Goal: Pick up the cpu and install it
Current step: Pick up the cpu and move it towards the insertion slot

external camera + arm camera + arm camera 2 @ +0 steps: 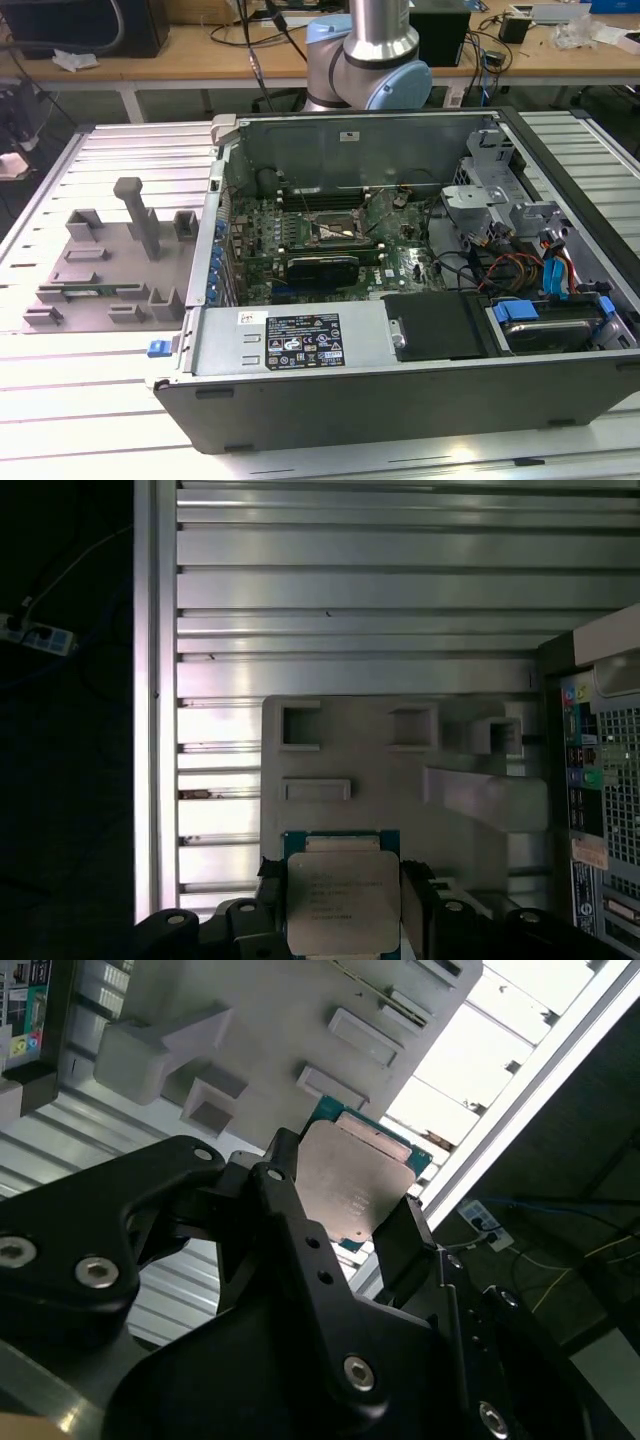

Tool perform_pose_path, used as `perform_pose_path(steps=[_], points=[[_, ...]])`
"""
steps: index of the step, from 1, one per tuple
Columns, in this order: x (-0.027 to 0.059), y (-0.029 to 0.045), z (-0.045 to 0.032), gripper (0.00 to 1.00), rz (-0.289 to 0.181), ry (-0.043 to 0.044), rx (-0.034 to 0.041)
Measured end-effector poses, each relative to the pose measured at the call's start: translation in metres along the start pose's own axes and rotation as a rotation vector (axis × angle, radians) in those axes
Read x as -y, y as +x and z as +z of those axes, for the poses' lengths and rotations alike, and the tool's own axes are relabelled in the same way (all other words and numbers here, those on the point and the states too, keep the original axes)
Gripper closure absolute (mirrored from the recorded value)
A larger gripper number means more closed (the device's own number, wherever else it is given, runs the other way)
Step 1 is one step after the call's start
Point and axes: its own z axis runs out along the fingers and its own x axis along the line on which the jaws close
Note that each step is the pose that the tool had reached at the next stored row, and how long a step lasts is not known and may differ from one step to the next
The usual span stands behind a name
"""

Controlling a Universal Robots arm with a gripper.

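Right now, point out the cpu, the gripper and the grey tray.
cpu (pixel 343 905): first wrist view, middle of its silver top plate.
gripper (pixel 341 872): first wrist view, midway between the fingertips gripping the cpu.
grey tray (pixel 385 780): first wrist view, bare flat surface between its slots.

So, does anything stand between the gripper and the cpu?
Nothing visible does. In both wrist views the gripper is closed around the cpu, with its fingers against two opposite edges, above the grey holder tray.
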Motion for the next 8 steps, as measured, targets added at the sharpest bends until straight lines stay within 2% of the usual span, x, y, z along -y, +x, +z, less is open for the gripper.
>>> perform_pose_path(steps=[4,8], points=[[-0.0007,-0.0005,-0.0091,0.46,0.000,0.0000,0.0000],[-0.0016,-0.0013,-0.0221,0.46,0.000,0.0000,0.0000]])
